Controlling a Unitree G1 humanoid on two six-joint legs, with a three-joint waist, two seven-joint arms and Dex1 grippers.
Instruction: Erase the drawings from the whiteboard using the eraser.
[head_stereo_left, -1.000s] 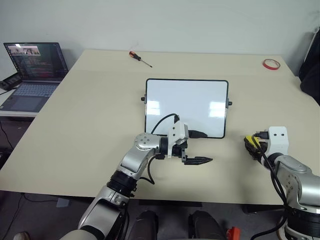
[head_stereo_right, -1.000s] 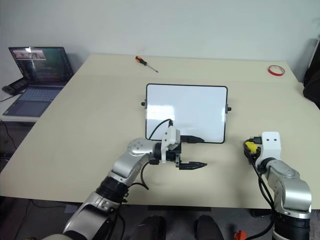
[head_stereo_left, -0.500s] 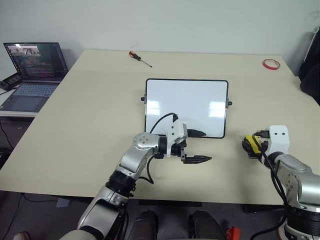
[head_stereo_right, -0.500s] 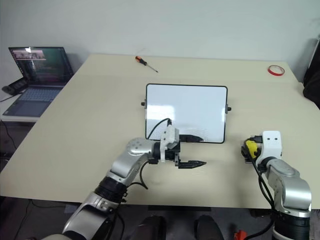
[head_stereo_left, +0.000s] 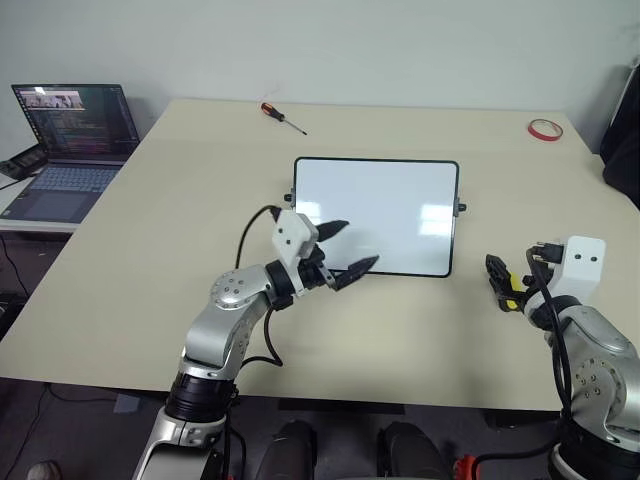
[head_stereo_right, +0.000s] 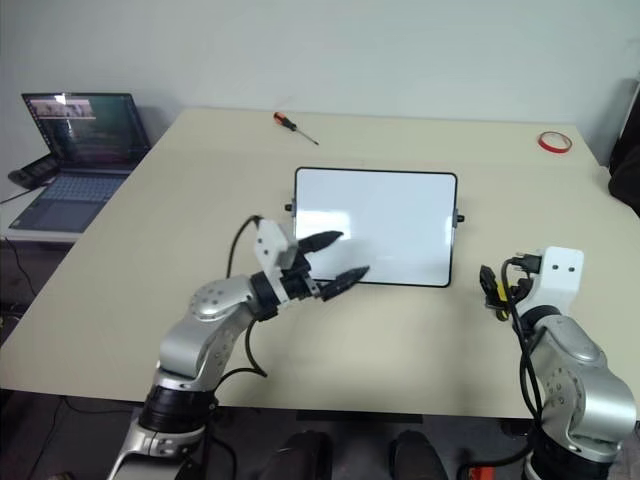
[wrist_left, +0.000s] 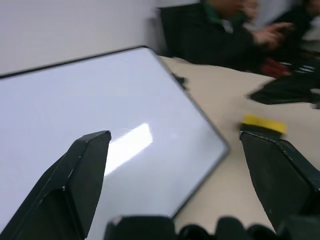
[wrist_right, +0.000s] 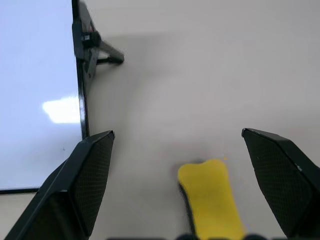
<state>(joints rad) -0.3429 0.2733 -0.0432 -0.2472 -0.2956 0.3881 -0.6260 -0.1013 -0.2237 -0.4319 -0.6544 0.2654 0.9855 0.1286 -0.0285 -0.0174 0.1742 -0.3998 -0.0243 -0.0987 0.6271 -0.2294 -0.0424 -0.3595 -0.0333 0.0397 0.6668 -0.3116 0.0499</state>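
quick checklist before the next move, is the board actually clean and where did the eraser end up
1. Whiteboard free of drawings: ok, no marks visible on its surface.
2. Eraser released: ok, it lies on the table between the right gripper's open fingers, none visibly touching it.
3. Eraser off the board: ok, it lies apart from the frame.
4. Left gripper empty: ok, open, nothing between its fingers.
5. Left gripper off the board: cannot tell, it hovers at the near left corner.
6. Screwdriver and tape ring out of the way: ok, at the far edge.

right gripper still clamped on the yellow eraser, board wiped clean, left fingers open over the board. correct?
Not clamped. The right gripper is open, and the eraser lies on the table between its fingers, as the right wrist view shows. The rest holds.
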